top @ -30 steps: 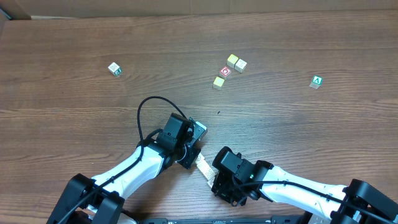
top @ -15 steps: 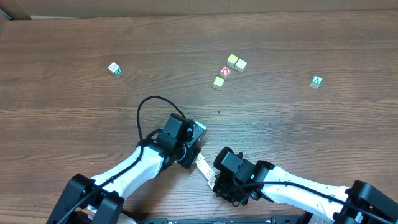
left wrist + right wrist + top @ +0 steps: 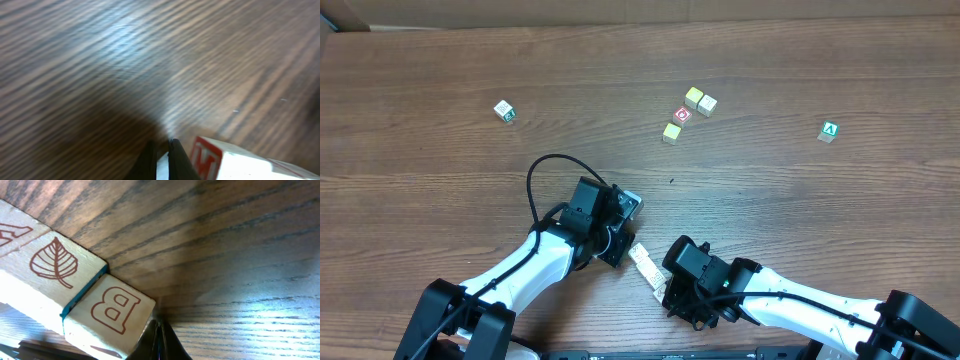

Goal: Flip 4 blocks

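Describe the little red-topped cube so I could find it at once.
On the wooden table, look just right of centre, toward the top of the overhead view. There the red-topped cube lies between a pale pair and a yellowish cube; it alone shows a red face.

Block row (image 3: 643, 263) partly under right hand (image 3: 663, 297); distant cube (image 3: 504, 110) marks unreadable; left wrist view blurred.

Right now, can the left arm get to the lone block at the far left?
Probably yes. Only bare table lies between the left gripper and that block; nothing stands in the way. The jaws are shut, so they must open first.
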Controlling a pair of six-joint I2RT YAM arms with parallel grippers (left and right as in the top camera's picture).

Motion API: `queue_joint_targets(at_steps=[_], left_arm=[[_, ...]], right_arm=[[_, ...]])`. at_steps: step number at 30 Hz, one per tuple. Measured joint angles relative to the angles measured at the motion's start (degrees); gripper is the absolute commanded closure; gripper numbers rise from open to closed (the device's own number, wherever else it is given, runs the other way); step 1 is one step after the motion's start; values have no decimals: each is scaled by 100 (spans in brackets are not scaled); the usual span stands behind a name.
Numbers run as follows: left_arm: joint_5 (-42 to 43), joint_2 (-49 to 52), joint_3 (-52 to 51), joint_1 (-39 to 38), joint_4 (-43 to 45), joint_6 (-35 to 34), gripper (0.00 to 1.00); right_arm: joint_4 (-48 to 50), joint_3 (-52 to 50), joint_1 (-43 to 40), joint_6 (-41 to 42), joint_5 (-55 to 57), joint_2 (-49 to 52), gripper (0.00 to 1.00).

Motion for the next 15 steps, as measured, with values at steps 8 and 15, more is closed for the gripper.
queue_joint_targets(at_steps=[8,15], left_arm=[[385,0,2,13,-63,2,96],[404,0,2,33,-122,2,96]], right_arm=[[-2,0,0,-24,35,-4,96],[-7,0,0,-28,37,-4,96]])
